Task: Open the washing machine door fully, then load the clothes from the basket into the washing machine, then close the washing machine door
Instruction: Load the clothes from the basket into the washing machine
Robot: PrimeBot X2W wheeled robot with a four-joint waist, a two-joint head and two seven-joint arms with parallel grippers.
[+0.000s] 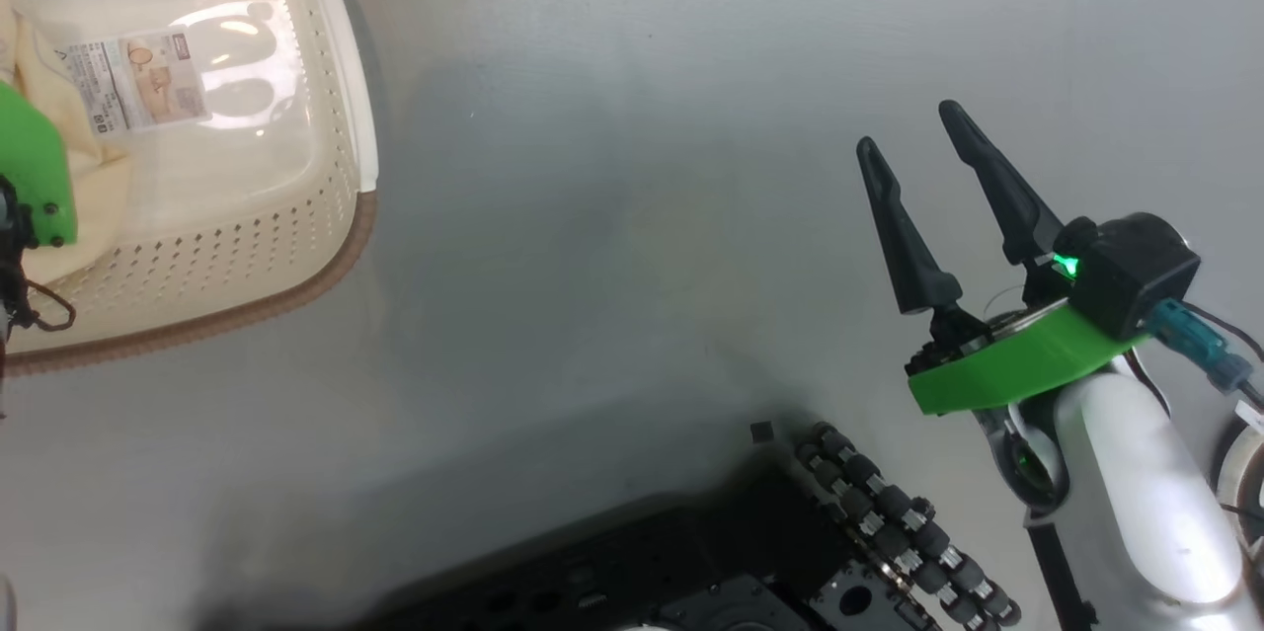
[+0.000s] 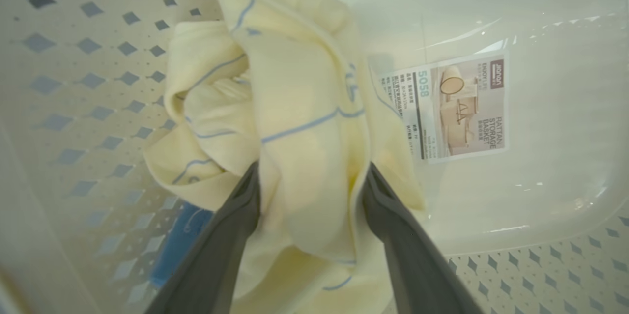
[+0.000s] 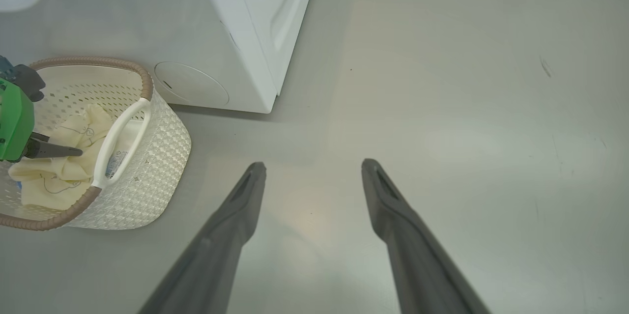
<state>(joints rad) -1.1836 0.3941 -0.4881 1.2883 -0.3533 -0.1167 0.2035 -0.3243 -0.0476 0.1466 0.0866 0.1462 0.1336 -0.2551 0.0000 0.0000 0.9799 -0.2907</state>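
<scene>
The cream basket stands on the grey floor, next to the white washing machine. Pale cream-yellow clothes with thin blue lines lie bunched inside it. My left gripper reaches down into the basket, open wide, with a fold of cloth bulging between its two fingers. From the right wrist view its green mount hangs over the basket and the clothes. My right gripper hovers open and empty over bare floor, well to the right of the basket. The washing machine door is mostly out of view.
My black base with its roller wheel sits at the bottom of the head view. A printed label is stuck on the basket's bottom. A round cover sits low on the machine's front. Grey floor stretches right of the machine.
</scene>
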